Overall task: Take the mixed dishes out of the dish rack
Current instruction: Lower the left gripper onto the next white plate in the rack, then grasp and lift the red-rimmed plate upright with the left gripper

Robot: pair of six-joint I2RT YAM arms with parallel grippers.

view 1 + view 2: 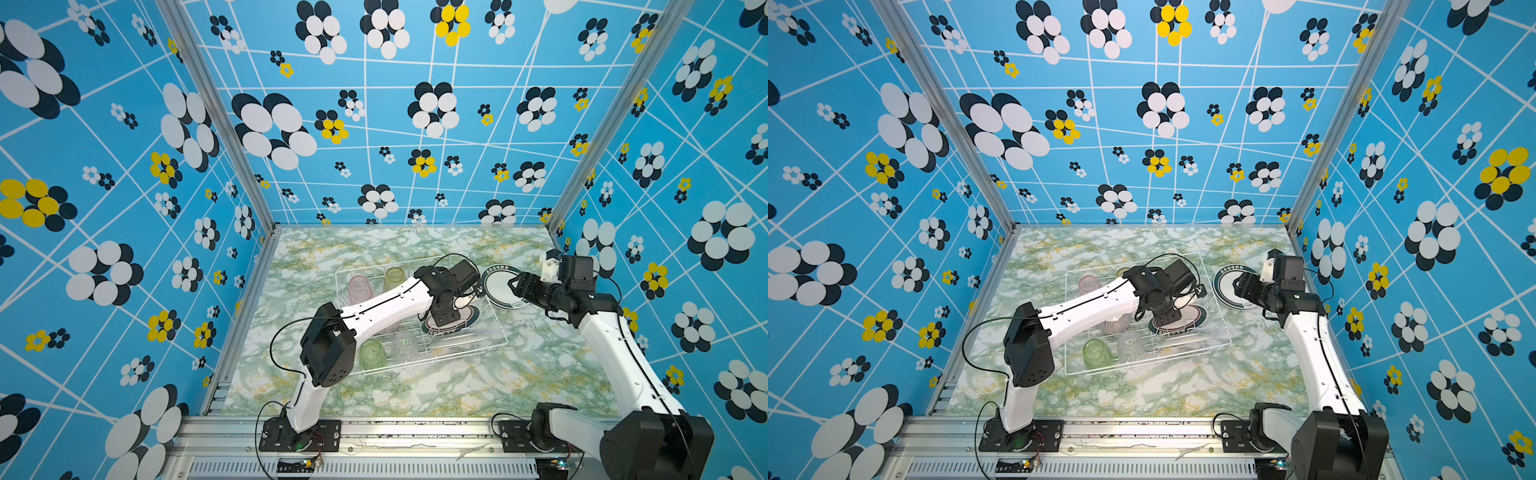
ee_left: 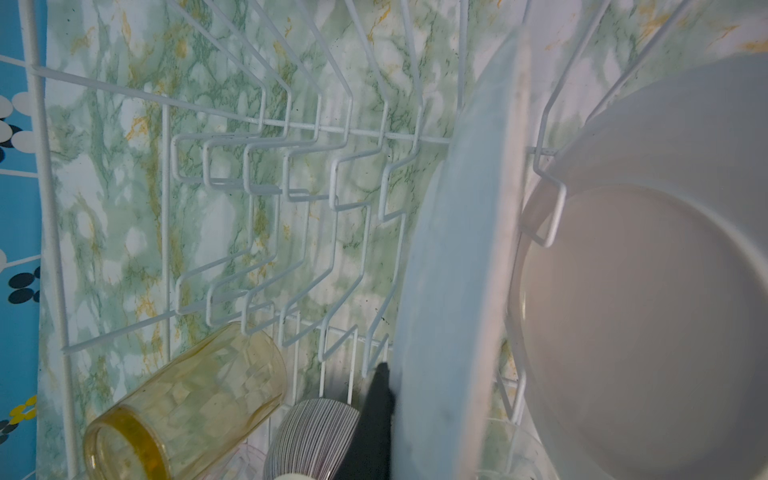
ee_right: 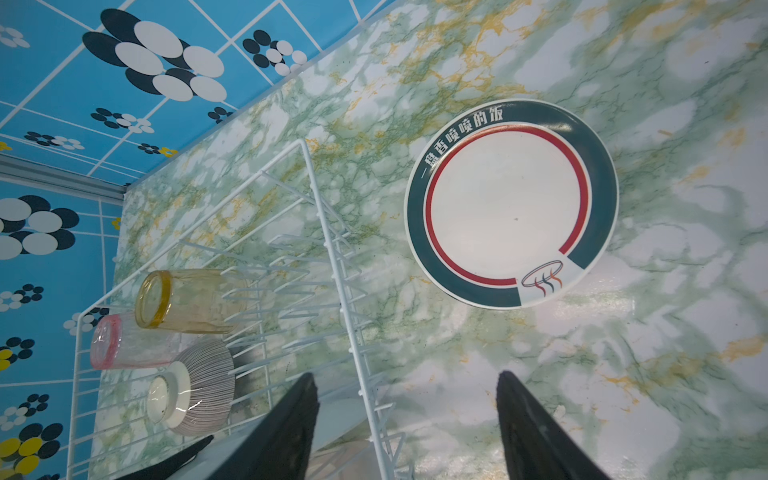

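Lower centre in both top views, a green tumbler [image 1: 372, 353] and a clear tumbler [image 1: 405, 347] lie in the white wire rack [image 3: 328, 232]. Mid-frame, my left gripper [image 1: 445, 320] is clenched on an upright plate [image 2: 457, 249], white with a dark green rim, beside the striped bowl [image 3: 203, 386]. Higher up lie the pink tumbler [image 1: 359, 289] and the yellow tumbler [image 1: 394, 276]. Right of the rack, my right gripper [image 3: 405, 376] hangs released over a matching flat plate [image 3: 511, 203] on the table [image 1: 457, 395].
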